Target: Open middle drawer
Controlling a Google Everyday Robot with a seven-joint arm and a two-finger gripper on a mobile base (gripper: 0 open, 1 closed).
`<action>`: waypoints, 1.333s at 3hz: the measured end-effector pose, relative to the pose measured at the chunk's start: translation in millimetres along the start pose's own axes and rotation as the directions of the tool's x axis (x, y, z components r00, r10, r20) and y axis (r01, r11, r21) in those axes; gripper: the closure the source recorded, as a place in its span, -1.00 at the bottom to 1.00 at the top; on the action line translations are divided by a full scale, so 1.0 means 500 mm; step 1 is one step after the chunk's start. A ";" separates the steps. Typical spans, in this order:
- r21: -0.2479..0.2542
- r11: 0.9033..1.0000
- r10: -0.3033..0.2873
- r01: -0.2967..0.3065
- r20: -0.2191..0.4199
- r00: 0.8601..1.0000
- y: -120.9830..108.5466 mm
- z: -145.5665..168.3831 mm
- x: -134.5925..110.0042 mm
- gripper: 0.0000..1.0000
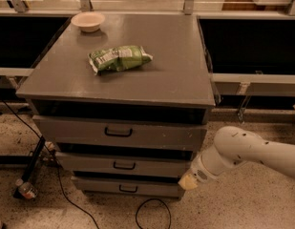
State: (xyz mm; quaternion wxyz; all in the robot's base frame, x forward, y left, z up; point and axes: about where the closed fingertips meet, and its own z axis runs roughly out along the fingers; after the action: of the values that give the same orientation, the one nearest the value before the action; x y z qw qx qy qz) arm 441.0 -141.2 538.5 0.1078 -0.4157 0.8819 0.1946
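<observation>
The grey cabinet (137, 80) has three stacked drawer fronts. The middle drawer (89, 162) is a mid-sized grey front with a small black handle (124, 165) at its centre, and a dark gap runs above it. The taller top drawer (66, 130) with a wider handle sits above it, and the narrowest bottom drawer (99, 186) sits below. My white arm (252, 149) reaches in from the right. Its gripper end (188, 181) is low at the cabinet's front right corner, beside the right end of the middle drawer and well to the right of the handle.
A green snack bag (119, 57) and a pale bowl (88, 21) lie on the cabinet top. A black cable (152, 209) loops on the speckled floor below the drawers. A black stand leg (30, 168) and a small bottle (26, 190) are at the lower left.
</observation>
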 end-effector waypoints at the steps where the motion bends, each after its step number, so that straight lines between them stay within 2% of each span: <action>1: -0.008 1.000 0.001 -0.001 0.004 1.000 0.000 0.006 0.002 1.00; 2: -0.023 1.000 -0.001 0.002 0.013 1.000 0.000 0.013 0.005 1.00; 3: -0.084 0.995 -0.053 0.059 0.065 0.996 0.027 0.053 -0.009 1.00; 4: -0.117 0.988 -0.089 0.098 0.087 0.992 0.046 0.074 -0.016 1.00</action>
State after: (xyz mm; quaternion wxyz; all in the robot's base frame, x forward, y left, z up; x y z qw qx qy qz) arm 429.3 -106.0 513.7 0.1274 -0.4541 0.8428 0.2592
